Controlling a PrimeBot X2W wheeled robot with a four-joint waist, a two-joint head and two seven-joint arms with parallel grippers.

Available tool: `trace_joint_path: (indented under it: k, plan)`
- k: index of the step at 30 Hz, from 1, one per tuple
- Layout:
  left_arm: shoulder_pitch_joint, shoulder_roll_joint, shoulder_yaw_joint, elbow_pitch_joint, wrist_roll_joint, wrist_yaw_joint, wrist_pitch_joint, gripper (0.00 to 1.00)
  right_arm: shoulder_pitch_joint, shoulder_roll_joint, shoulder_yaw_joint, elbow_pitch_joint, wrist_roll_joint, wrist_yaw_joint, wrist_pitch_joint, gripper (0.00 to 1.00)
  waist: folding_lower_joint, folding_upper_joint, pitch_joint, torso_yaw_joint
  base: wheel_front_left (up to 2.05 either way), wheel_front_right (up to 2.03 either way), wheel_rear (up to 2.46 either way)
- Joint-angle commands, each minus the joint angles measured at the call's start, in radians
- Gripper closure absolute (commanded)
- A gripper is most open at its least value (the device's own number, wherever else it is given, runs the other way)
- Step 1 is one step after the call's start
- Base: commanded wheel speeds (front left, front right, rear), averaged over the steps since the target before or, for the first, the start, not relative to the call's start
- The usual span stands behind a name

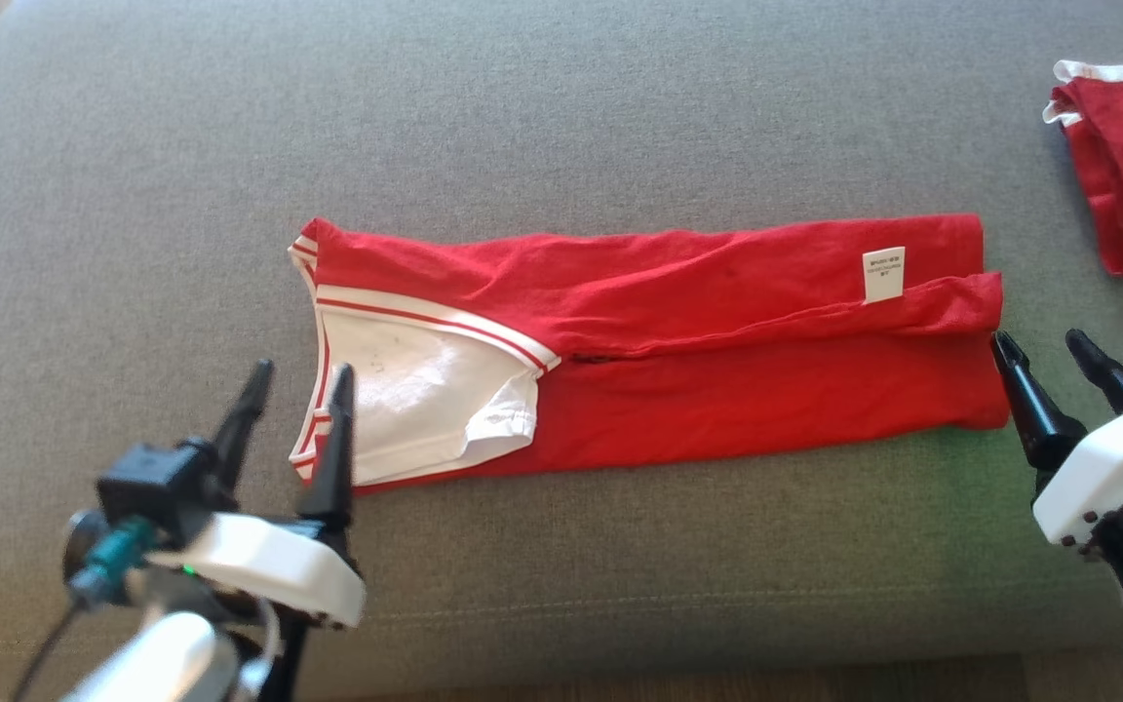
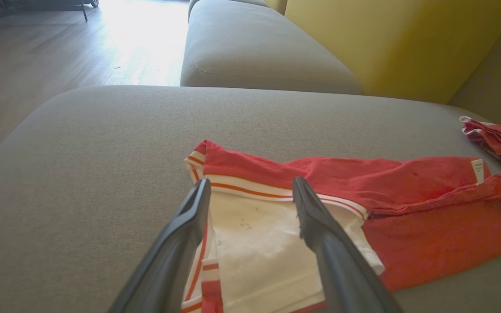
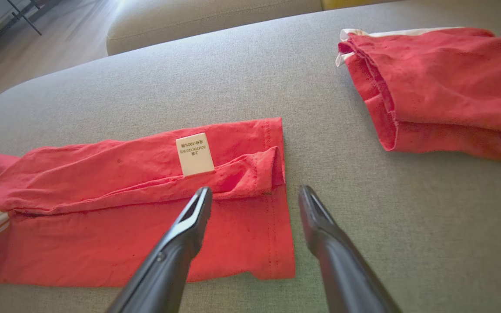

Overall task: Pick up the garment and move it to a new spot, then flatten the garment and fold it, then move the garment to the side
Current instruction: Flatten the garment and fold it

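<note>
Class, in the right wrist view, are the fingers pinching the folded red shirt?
No: the fingers stand wide apart, gripping nothing, and the shirt lies flat on the cushion.

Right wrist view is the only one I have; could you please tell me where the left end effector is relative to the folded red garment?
Observer: The left end effector is open at the red garment's collar end, with one finger over the cloth and one beside it. I cannot tell whether it touches.
Operator: Thank you. What does that end look like?
Observer: The white inside faces up, bordered by red-striped trim.
Operator: And what is the yellow sliver at my top edge, please?
Observer: A yellow cushion standing behind the grey sofa seat.
</note>
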Motion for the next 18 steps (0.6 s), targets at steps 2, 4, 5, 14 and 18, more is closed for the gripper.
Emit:
trace_joint_path:
  k: [2,4,5,14,18]
  plan:
    - [0.000,-0.018,0.059,-0.022,0.045,-0.008,-0.012,0.00,-0.031,0.010,0.007,-0.005,0.006,0.000,-0.033,0.00,0.0001,0.0000,-0.007,-0.004,0.00,0.00,0.00]
    - [0.010,-0.046,0.060,-0.013,0.077,-0.025,-0.012,0.00,-0.063,0.023,-0.004,0.039,0.011,0.000,-0.049,0.00,0.0001,0.0000,-0.011,-0.005,0.00,0.00,0.00]
    - [0.013,-0.058,0.054,-0.007,0.089,-0.036,-0.012,0.00,-0.082,0.026,-0.009,0.068,0.010,0.000,-0.054,0.00,0.0001,0.0000,-0.012,-0.005,0.00,0.00,0.00]
    - [-0.013,-0.146,0.026,0.041,0.179,-0.097,-0.012,0.00,-0.291,0.034,-0.050,0.347,-0.045,0.000,-0.065,0.00,0.0001,0.0000,0.003,0.008,0.00,0.00,0.00]
    - [-0.018,-0.173,0.033,0.054,0.200,-0.115,-0.012,0.00,-0.347,0.022,-0.034,0.439,-0.102,0.000,-0.043,0.00,0.0001,0.0000,0.021,0.015,0.00,0.00,0.00]
